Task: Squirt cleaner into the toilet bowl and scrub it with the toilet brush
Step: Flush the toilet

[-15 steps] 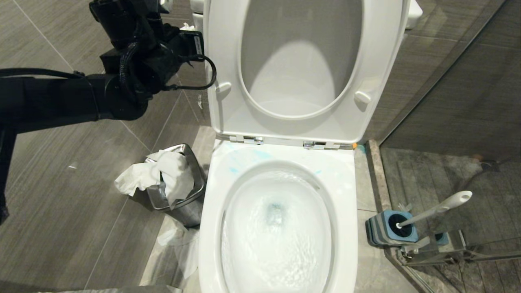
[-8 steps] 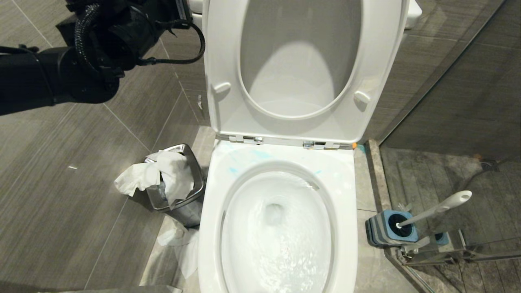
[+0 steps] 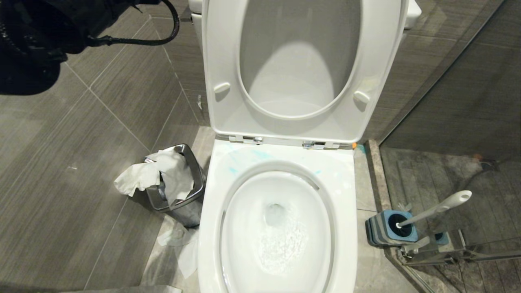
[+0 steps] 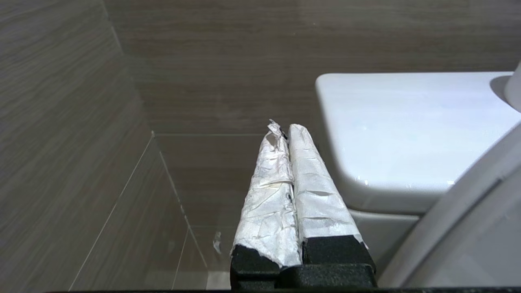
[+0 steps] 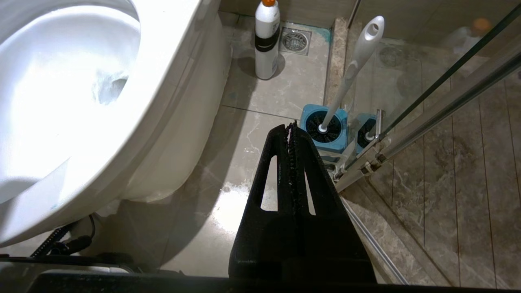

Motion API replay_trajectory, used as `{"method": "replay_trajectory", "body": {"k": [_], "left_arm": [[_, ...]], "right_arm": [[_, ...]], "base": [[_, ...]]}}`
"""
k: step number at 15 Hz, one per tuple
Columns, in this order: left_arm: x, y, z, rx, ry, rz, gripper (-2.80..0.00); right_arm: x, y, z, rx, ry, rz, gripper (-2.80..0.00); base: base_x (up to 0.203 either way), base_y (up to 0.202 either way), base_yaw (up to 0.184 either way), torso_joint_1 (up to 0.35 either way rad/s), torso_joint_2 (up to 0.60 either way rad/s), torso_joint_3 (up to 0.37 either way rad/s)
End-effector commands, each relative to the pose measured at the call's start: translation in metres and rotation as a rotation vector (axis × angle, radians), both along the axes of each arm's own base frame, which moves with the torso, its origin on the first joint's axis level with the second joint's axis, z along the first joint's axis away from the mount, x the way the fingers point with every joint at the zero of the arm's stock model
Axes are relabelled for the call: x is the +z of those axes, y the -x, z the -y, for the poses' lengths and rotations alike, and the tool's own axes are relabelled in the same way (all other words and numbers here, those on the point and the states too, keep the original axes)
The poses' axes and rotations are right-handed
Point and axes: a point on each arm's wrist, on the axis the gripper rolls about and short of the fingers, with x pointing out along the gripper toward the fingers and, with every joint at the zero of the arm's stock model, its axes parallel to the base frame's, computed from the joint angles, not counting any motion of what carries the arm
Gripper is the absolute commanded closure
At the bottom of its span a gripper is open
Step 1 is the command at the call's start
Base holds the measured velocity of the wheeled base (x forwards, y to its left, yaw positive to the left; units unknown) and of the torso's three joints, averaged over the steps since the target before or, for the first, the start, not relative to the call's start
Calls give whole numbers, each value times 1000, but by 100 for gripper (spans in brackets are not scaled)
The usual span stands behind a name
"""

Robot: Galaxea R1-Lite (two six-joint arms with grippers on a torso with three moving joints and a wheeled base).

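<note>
The white toilet bowl [image 3: 346, 183] stands in the middle with foamy water settling in its basin. Pale blue streaks of cleaner [image 3: 260, 154] lie on the rim below the hinges. The toilet brush [image 3: 437, 207] leans in its grey-and-blue holder [image 3: 390, 230] on the floor at the right; the brush handle [image 5: 354, 65] also shows in the right wrist view. My left arm [image 3: 36, 36] is high at the upper left. My left gripper [image 4: 283, 126] is shut and empty, beside the tank [image 4: 407, 130]. My right gripper [image 5: 291, 126] is shut and empty, low between bowl and holder.
A steel bin [image 3: 193, 171] stuffed with paper stands left of the bowl. The seat and lid [image 3: 220, 61] are raised. A glass shower door [image 3: 447, 252] runs just past the holder. A white bottle [image 5: 266, 40] with an orange cap stands near the floor drain [image 5: 296, 40].
My left arm has lifted and drawn away to the upper left corner of the head view. The rushing, blue-tinted water in the bowl has calmed to a small foamy patch.
</note>
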Motion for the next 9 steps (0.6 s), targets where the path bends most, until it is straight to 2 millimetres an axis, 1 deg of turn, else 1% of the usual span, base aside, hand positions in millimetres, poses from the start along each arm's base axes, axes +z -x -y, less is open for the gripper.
{"method": "replay_trajectory", "body": {"k": [1, 4, 6, 9], "left_arm": [[8, 44, -14, -9, 7, 15, 0], [-6, 74, -23, -27, -10, -28, 0], [-16, 86, -27, -37, -16, -55, 0], [-21, 94, -31, -41, -18, -68, 0]], "right_arm": [[0, 0, 0, 1, 0, -1, 0], [0, 0, 0, 1, -1, -1, 0], [0, 0, 0, 1, 1, -1, 0], [0, 0, 0, 1, 1, -1, 0]], "base": [[0, 0, 0, 0, 0, 0], [0, 0, 0, 0, 0, 0], [0, 0, 0, 0, 0, 0], [0, 0, 0, 0, 0, 0]]}}
